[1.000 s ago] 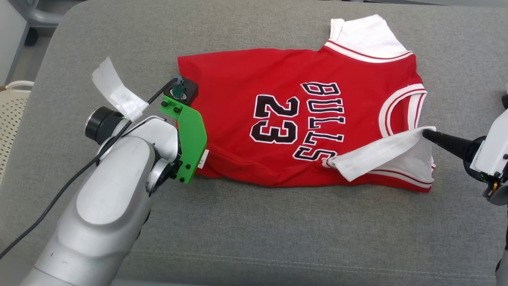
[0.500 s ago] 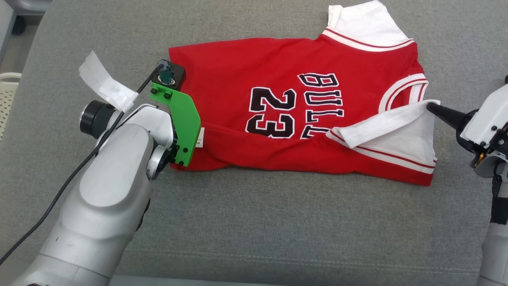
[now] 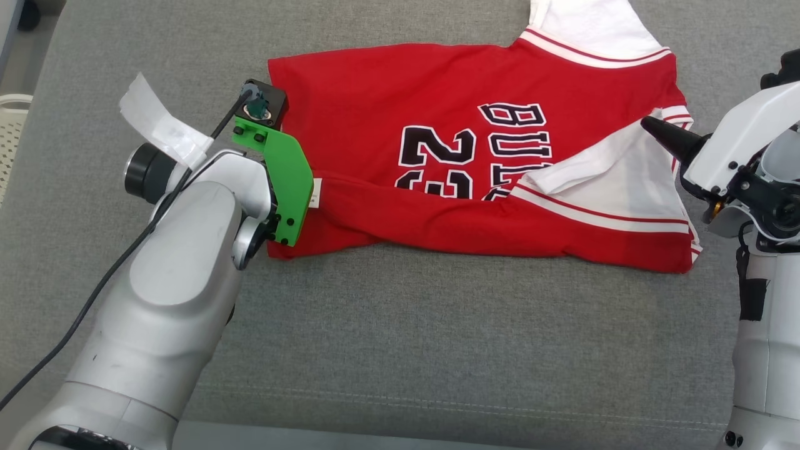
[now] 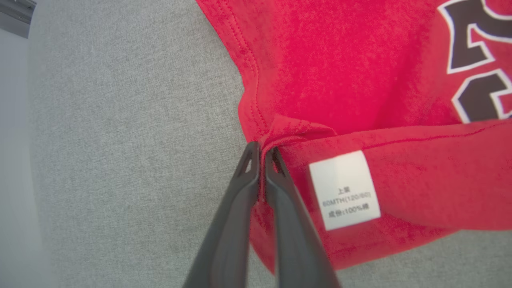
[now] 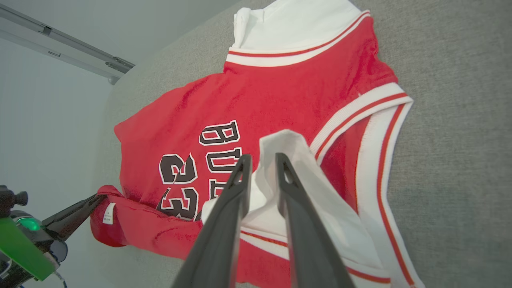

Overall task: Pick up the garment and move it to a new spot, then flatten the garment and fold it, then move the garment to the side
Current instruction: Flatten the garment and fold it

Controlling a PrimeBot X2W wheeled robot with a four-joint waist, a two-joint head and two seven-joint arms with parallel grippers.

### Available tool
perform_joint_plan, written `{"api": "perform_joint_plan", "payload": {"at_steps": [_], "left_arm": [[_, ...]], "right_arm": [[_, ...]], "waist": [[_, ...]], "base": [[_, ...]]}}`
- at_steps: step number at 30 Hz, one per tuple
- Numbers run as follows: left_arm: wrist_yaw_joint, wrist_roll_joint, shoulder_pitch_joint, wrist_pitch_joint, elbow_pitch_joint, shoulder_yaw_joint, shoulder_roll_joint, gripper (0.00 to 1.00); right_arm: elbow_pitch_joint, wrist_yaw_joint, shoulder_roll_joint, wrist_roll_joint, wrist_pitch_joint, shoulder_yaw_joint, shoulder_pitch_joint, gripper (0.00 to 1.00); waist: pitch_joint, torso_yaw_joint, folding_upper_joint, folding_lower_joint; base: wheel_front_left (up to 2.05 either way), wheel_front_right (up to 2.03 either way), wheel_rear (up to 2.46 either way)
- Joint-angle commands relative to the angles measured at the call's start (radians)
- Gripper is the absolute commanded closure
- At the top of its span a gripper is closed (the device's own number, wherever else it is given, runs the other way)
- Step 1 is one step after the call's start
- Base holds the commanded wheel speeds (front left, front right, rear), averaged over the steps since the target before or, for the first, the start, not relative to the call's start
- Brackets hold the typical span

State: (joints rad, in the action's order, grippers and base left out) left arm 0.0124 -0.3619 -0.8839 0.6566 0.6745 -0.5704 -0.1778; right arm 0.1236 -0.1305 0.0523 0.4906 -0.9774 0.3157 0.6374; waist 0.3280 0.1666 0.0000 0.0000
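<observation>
Left gripper [image 4: 262,154]: fingers are pressed together on the red hem of the garment [image 3: 475,94], a pinch of cloth clamped between the tips. The pinch sits at the hem corner, just beside the white care label [image 4: 344,190], which faces up on the folded-over edge.

Right gripper [image 5: 262,160]: a narrow gap is seen between the fingers, with cloth of the white sleeve [image 3: 619,181] in and behind that gap. The sleeve is peaked up at the fingertips. It is no longer clamped.

The garment is laid on the grey cushion [image 3: 400,344], stretched lengthwise between the two grippers. In the head view it sits from centre to upper right, hem toward the left arm and shoulders toward the right arm. The printed side is up.

The near long edge is folded over onto the front, so the lower parts of the "23" and the lettering are covered. The near white sleeve is laid over the red body at the right end. The far sleeve [image 3: 587,25] is spread flat on the cushion at the top edge.

In the head view the left fingers are hidden behind the green bracket [image 3: 284,181] on the left wrist.
</observation>
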Motion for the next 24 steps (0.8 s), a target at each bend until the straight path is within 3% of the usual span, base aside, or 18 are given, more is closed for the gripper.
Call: {"api": "perform_joint_plan", "payload": {"at_steps": [1, 6, 13, 24], "left_arm": [[-0.005, 0.01, -0.022, -0.022, 0.009, -0.002, 0.001, 0.0], [0.001, 0.016, -0.037, -0.078, 0.029, -0.006, 0.007, 0.0], [0.0, 0.021, -0.036, -0.253, 0.026, 0.006, 0.003, 0.0], [-0.036, -0.028, 0.132, -0.47, -0.016, 0.049, -0.016, 0.0]], "right_arm": [[0.005, 0.0, 0.005, 0.009, 0.024, -0.002, 0.012, 0.0], [0.011, 0.0, 0.014, 0.014, 0.08, -0.021, 0.023, 0.0], [0.002, 0.0, 0.049, 0.028, 0.165, -0.068, 0.004, 0.0], [-0.063, 0.0, 0.036, -0.006, 0.239, -0.019, -0.129, 0.0]], "waist": [[0.001, 0.006, 0.0, 0.0], [-0.004, 0.011, 0.0, 0.0], [-0.027, 0.01, 0.0, 0.0], [-0.118, -0.003, 0.0, 0.0]], "base": [[0.0, 0.0, 0.0], [0.0, 0.0, 0.0], [0.0, 0.0, 0.0], [0.0, 0.0, 0.0]]}}
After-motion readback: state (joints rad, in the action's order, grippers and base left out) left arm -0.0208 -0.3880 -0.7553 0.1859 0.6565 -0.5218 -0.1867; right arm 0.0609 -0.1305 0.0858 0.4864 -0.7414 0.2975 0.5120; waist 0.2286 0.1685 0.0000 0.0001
